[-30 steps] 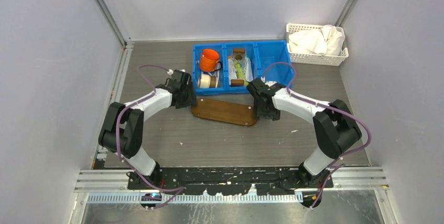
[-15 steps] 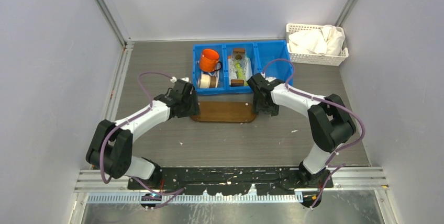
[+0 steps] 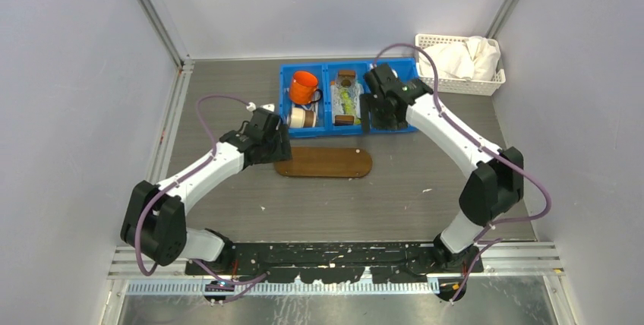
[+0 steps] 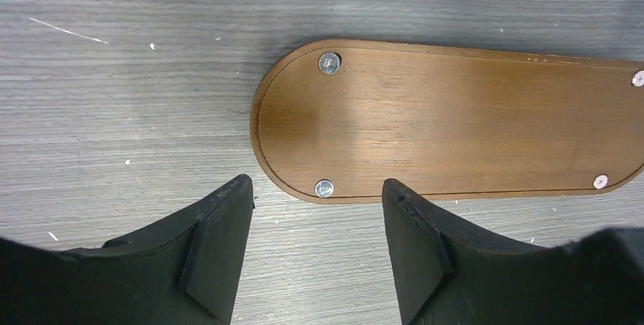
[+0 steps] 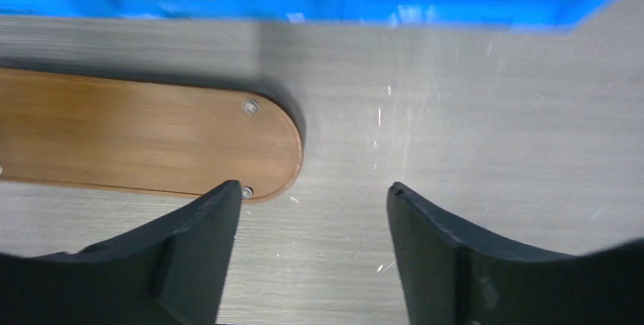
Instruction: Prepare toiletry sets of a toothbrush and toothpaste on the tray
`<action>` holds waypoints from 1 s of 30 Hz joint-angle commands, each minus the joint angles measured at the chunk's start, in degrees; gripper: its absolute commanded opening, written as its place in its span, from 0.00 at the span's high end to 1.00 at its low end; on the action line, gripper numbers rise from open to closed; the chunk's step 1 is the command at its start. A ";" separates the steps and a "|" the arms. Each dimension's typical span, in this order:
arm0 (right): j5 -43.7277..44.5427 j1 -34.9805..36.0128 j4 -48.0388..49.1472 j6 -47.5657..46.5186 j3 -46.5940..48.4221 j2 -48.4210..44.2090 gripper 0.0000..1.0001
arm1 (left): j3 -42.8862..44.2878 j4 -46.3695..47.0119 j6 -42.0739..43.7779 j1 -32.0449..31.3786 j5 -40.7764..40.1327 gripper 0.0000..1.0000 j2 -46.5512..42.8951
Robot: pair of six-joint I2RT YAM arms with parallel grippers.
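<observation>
The left gripper (image 4: 313, 188) hovered at the left end of the tray (image 3: 324, 162), fingers spread wide and empty; it would do best to keep clear there. The tray lay bare on the table (image 3: 228, 97), just near of the blue bin (image 3: 395, 67). A yellow-green toothpaste (image 3: 347, 99) tube lay in the bin's middle compartment, between two brown blocks (image 3: 347, 76). The right gripper (image 5: 313, 188) hung over the bin's near edge, just right of that compartment, also wide open and holding nothing. I judged it should shift left, straddle the tube across its width, miss the blocks and lift clear of the wall. No writing could be read.
</observation>
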 commanded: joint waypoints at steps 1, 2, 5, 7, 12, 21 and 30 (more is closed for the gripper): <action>-3.04 3.07 -8.93 -19.34 16.99 6.33 0.21 | 3.04 -2.38 2.42 -0.04 -1.37 0.35 -2.88; 0.33 4.73 -10.02 -23.65 19.84 8.82 0.17 | 3.84 -3.53 3.10 -0.01 -1.47 0.35 -2.68; 3.99 5.29 -10.03 -32.57 27.22 15.73 0.15 | 4.73 -5.08 4.63 0.02 -0.94 0.35 -2.07; 2.63 4.24 -5.85 -38.02 28.11 17.82 0.15 | 4.33 -4.73 4.94 -0.01 0.08 0.35 -2.20; 0.81 1.86 0.48 -49.68 29.32 22.05 0.16 | 4.17 -4.86 5.53 -0.08 2.80 0.35 -1.91; -10.58 -2.82 16.79 -56.90 26.50 22.34 0.20 | 7.88 -6.72 5.81 -0.09 4.52 0.35 -1.54; -6.32 -3.24 16.84 -33.98 39.58 29.65 0.26 | 8.90 -5.79 5.50 -0.10 4.15 0.35 0.55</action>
